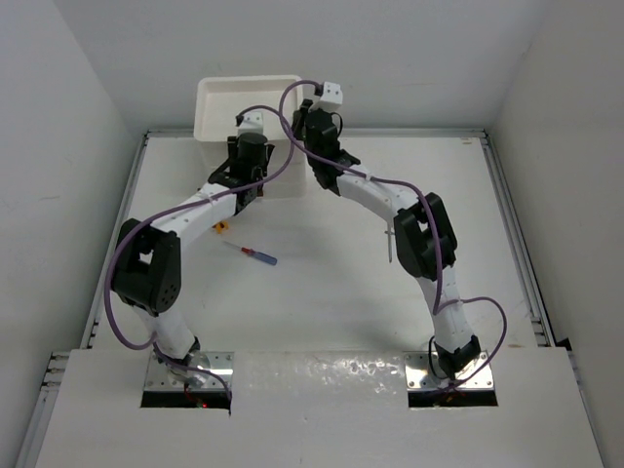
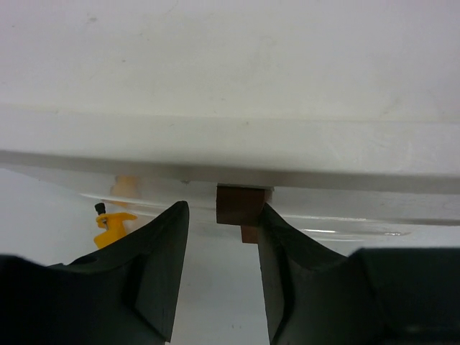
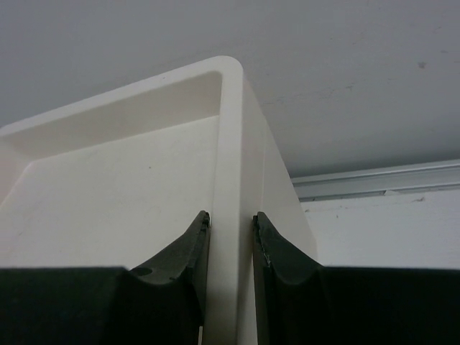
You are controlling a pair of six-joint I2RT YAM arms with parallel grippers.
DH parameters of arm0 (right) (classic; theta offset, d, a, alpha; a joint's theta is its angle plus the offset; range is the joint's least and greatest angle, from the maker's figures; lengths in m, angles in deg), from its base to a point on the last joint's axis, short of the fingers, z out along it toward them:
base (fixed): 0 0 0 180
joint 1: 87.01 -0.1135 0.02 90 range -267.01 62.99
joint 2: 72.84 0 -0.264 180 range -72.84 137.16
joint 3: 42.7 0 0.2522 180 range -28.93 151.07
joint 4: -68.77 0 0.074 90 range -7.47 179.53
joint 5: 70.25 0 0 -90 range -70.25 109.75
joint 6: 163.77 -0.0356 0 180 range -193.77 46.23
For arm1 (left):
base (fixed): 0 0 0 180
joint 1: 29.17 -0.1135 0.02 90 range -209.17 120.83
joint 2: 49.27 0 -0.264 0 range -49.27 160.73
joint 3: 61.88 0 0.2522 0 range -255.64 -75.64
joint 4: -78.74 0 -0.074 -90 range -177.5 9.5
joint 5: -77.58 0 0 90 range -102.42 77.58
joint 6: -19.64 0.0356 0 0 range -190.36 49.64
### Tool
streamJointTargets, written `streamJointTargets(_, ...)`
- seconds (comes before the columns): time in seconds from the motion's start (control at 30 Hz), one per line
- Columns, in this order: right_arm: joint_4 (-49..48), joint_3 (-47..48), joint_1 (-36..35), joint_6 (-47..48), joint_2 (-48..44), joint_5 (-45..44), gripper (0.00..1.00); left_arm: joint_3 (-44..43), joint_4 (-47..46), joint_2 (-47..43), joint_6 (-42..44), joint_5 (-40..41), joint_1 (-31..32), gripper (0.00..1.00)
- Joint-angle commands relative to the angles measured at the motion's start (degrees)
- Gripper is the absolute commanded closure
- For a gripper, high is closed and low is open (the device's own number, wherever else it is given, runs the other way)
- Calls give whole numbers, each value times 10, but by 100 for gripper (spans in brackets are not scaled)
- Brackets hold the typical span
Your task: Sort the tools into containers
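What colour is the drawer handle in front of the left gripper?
Brown. The drawer handle shows best in the left wrist view.

I see a white counter [image 1: 322, 307] boxed in by plain white walls [image 1: 68, 127] on three sides, with metal rails [image 1: 513, 229] along its edges and even, soft light.

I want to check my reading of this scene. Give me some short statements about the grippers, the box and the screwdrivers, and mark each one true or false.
1. The right gripper clamps the rim wall of the box. True.
2. The left gripper is shut on the brown handle. False: its jaws stand open, with the handle in the gap between them.
3. The blue-and-red screwdriver lies in the box's top tray. False: it lies on the table, in front of the box.
4. A yellow screwdriver lies on the table near the box. True.
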Motion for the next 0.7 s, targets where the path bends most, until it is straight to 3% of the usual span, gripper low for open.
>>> streamJointTargets(0.0,69,-29,-60,-52,-7,48,100,-49,-99,-2,5,28,-20,59)
streamJointTargets(0.33,72,-7,-60,-97,-3,48,100,-57,-88,14,-36,-107,-78,63)
streamJointTargets(0.47,72,-9,-60,-96,3,51,100,-39,-123,0,-19,-174,-77,85)
streamJointTargets(0.67,77,-12,-60,-87,6,48,100,-37,-128,-9,9,-165,-78,87)
